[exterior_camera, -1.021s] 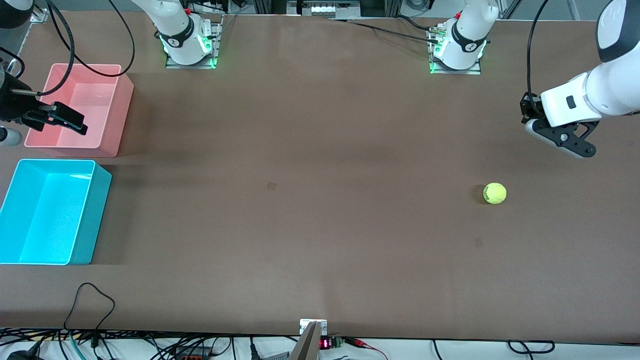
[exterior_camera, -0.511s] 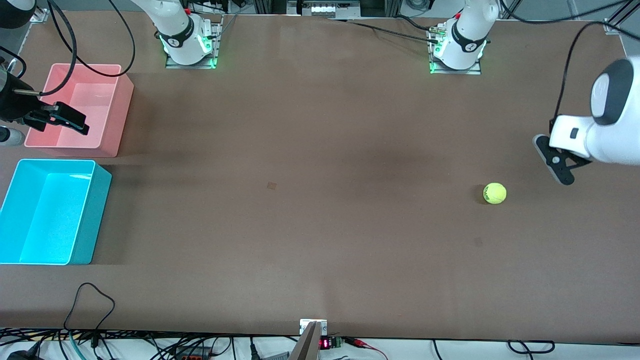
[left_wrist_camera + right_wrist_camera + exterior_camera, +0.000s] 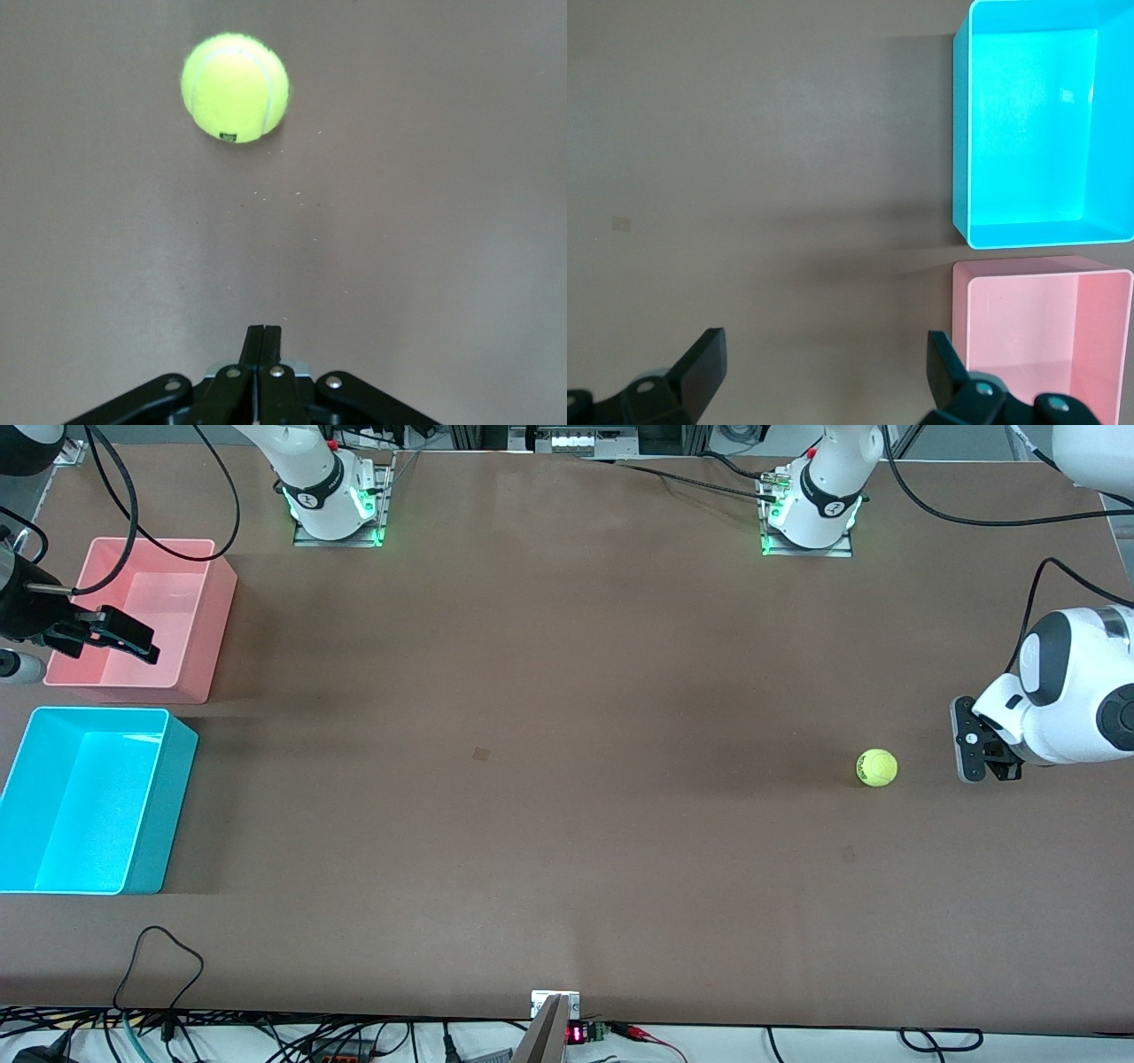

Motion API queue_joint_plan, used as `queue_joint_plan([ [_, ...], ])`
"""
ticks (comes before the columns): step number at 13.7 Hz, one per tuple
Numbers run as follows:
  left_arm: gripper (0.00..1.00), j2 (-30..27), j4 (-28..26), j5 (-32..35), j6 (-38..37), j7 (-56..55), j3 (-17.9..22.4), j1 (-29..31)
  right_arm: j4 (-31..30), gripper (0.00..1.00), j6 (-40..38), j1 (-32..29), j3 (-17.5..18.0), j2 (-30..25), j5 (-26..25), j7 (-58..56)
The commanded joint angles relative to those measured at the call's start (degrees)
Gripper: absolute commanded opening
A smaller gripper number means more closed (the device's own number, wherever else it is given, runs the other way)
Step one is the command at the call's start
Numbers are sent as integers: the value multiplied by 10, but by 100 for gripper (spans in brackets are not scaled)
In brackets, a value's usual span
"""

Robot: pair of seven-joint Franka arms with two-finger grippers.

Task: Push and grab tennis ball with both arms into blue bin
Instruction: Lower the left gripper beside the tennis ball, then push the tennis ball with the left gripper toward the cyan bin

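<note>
Yellow-green tennis ball [image 3: 876, 768] near shut left gripper [image 3: 967, 753].

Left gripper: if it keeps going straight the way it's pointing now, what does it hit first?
Probably the bare table; the tennis ball is off-line from the shut left gripper.

Robotics laboratory test bench. Two arm bases [image 3: 335, 505] [image 3: 811, 514], lit green, are bolted to plates along one edge of a plain brown table [image 3: 567, 824]. Loose cables [image 3: 159, 957] and a small red-digit display [image 3: 576, 1034] line the edge nearest the front camera.
</note>
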Motion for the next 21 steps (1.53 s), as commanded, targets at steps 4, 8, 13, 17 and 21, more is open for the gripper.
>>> queue_joint_plan([
  [4, 0, 11, -90, -37, 184, 82, -36, 67, -8, 100, 5, -1, 3, -8, 1, 4],
  [8, 0, 56, -92, -37, 216, 82, -36, 67, -8, 100, 5, -1, 3, -7, 2, 4],
  [13, 0, 76, -93, -38, 240, 72, -54, 66, -8, 100, 5, -1, 3, -7, 1, 4],
  [17, 0, 80, -103, -39, 239, 11, -128, 67, -8, 100, 5, -1, 3, -7, 1, 4],
  [21, 0, 89, -97, -92, 231, -116, -254, 67, -8, 100, 5, -1, 3, -7, 1, 4],
])
